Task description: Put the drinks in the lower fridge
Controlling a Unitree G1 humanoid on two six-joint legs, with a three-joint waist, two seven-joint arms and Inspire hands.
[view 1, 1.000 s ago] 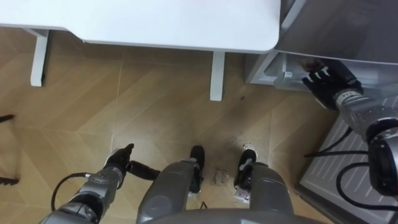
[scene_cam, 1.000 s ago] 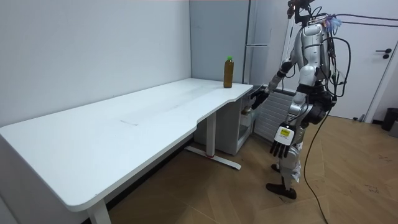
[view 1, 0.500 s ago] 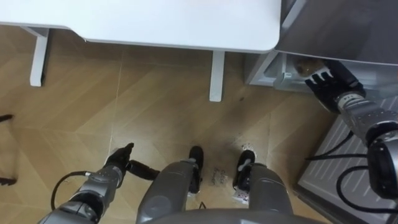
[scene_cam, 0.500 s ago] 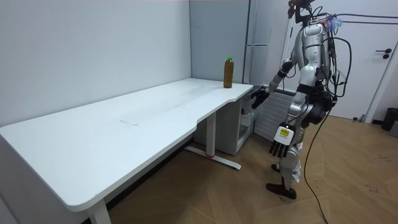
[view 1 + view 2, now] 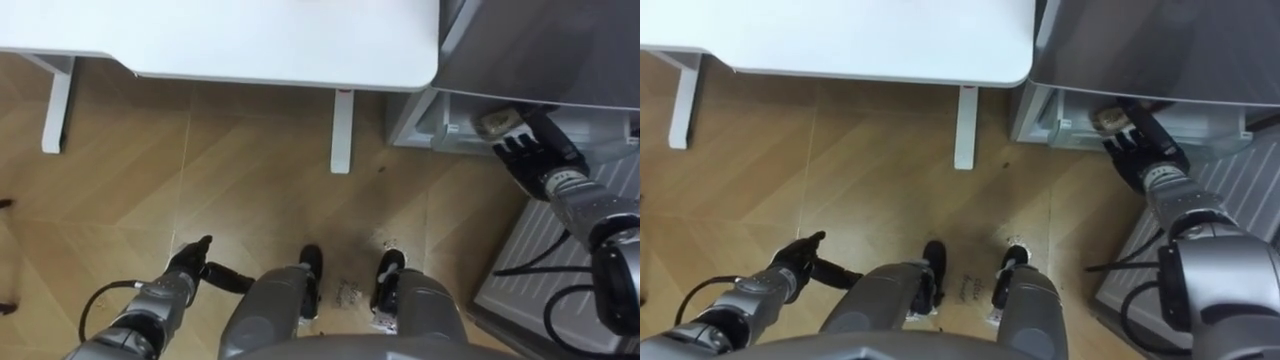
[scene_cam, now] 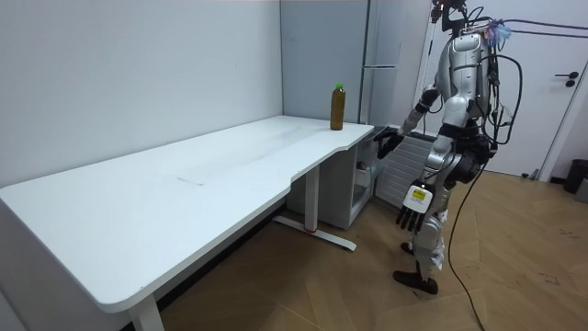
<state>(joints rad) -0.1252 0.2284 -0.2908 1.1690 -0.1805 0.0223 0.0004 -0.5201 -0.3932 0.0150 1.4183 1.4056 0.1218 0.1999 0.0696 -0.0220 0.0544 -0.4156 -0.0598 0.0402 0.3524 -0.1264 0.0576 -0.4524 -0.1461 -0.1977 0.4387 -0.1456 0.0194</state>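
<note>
Right hand (image 5: 530, 155) drawn back, fingers (image 5: 512, 148) straight, bottle (image 5: 496, 122) at lower fridge (image 5: 440, 115) edge

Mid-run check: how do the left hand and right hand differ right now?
The right hand reaches forward to the open lower fridge, by a brownish drink; the left hand hangs at the robot's side above the floor. The right hand is raised near table height; the left hand is down by the thigh, open and empty. Both are away from the bottle on the table.
</note>
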